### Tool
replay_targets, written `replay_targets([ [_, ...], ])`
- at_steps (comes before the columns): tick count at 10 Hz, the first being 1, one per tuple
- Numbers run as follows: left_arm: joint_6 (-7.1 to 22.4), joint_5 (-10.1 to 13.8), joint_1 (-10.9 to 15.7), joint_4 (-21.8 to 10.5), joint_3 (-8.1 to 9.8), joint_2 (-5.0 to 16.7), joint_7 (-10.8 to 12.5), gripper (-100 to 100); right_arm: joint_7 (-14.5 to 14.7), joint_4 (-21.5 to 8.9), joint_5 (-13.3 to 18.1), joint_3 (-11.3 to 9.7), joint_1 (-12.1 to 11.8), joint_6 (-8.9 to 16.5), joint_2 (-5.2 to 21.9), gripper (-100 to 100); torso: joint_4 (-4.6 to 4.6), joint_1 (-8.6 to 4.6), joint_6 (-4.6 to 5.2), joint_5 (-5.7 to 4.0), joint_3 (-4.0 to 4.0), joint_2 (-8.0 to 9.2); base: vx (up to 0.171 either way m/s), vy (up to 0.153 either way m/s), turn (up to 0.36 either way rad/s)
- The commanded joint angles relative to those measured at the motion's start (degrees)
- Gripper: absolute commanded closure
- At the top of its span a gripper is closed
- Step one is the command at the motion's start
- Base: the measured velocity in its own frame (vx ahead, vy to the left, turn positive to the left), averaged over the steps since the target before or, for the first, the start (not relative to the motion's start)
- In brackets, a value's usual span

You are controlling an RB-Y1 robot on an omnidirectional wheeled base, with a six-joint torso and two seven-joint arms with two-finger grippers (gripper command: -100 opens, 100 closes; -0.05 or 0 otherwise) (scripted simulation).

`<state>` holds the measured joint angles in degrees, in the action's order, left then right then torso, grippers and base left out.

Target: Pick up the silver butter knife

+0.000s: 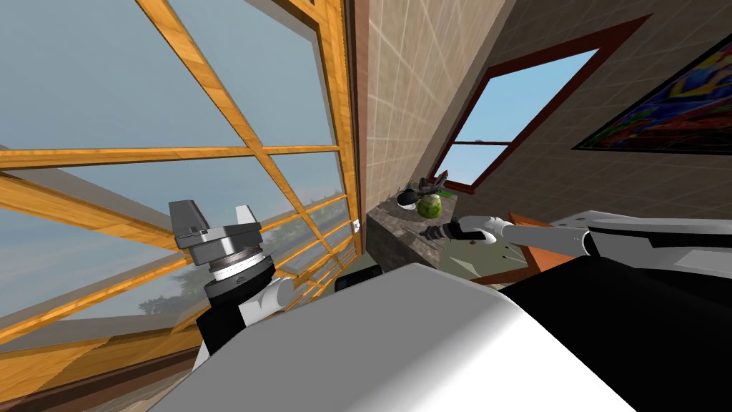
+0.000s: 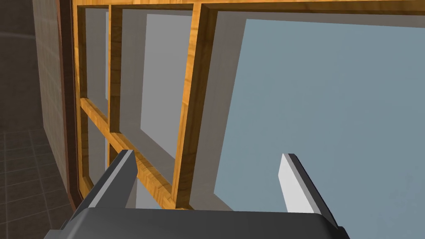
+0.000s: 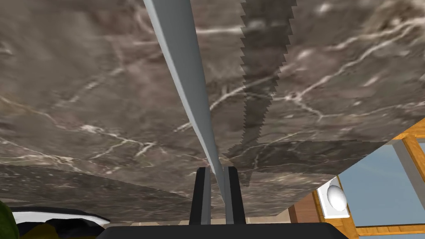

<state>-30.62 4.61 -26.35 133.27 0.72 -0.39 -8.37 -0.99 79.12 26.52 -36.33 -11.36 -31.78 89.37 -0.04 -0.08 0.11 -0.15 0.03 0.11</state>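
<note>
Where the right arm reaches out to the dark marbled table (image 3: 83, 83), the right gripper (image 3: 216, 171) has its fingers pinched onto the grey butter knife (image 3: 186, 74). The knife juts forward from between them over the tabletop, its jagged shadow (image 3: 261, 83) falling just beside it. A green round thing (image 1: 429, 207) sits farther along the table. The left gripper (image 2: 206, 155) is raised by the window (image 2: 195, 83), fingers spread wide.
</note>
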Motion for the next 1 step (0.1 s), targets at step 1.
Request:
replay_targets([
  [1, 0.00, 0.00, 0.00, 0.00, 0.00, 0.00, 0.00, 0, 0.00, 0.00, 0.00, 0.00, 0.00, 0.00, 0.00, 0, 0.00, 0.00, 0.00, 0.00, 0.00, 0.00, 0.000, 0.000, 0.000],
])
